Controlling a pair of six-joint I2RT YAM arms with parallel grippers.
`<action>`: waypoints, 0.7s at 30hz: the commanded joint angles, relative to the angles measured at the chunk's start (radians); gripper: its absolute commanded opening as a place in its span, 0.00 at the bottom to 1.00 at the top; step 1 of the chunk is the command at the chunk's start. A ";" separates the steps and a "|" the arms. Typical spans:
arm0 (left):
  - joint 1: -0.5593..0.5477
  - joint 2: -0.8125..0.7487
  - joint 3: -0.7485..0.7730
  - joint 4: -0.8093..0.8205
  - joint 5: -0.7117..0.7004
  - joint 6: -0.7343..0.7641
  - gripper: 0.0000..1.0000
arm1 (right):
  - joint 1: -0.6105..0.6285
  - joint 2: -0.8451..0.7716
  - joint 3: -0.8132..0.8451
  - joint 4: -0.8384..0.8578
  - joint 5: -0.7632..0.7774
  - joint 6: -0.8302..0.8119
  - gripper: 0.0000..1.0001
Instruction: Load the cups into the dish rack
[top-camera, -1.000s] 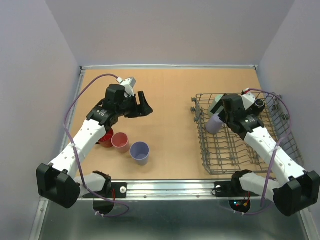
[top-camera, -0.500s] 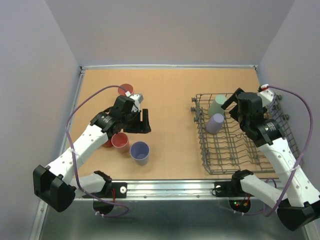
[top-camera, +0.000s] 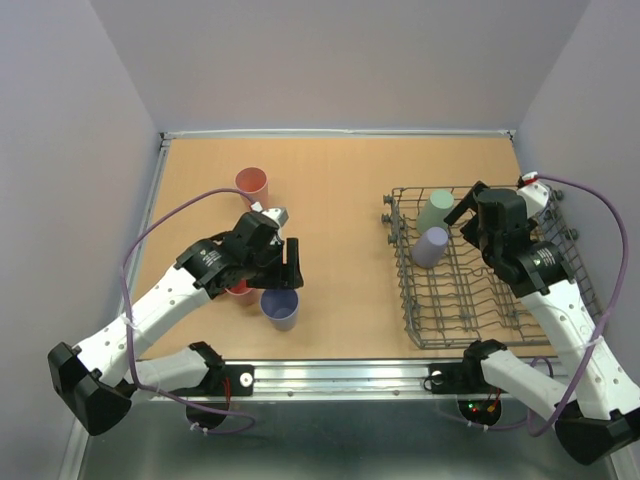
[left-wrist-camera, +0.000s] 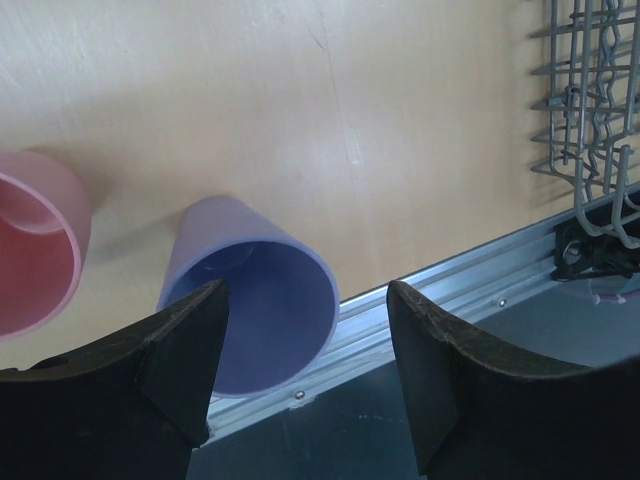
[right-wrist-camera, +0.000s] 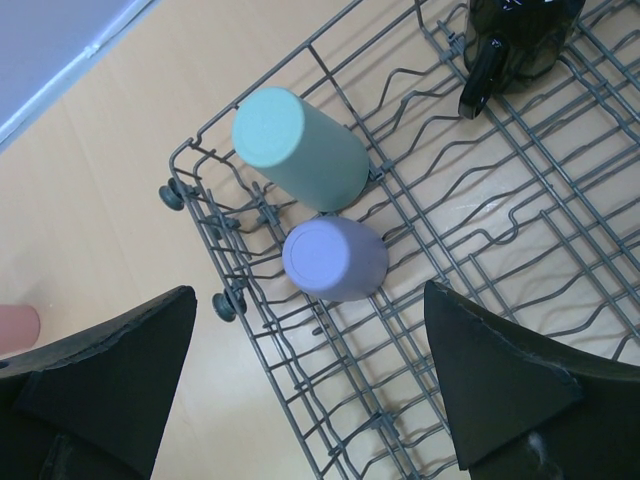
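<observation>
Your left gripper (left-wrist-camera: 305, 290) hangs released and empty. The lavender cup (left-wrist-camera: 250, 300) stands upright just below, offset toward one finger. Centre it between the fingers before lowering, keeping clear of the neighbouring pink cup (left-wrist-camera: 35, 250).

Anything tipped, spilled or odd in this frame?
Nothing stands out. Sage-green cup and a lavender cup sit bottom-up in the dish rack; the far pink cup and second lavender cup stand upright on the table.
</observation>
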 joint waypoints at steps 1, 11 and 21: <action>-0.040 -0.043 -0.025 -0.023 -0.032 -0.082 0.75 | 0.006 -0.024 0.009 -0.002 0.005 -0.016 1.00; -0.185 0.018 -0.075 0.008 -0.065 -0.196 0.74 | 0.006 -0.073 -0.025 -0.007 -0.009 -0.045 1.00; -0.241 0.102 -0.119 0.078 -0.136 -0.197 0.53 | 0.006 -0.116 -0.033 -0.036 -0.007 -0.066 1.00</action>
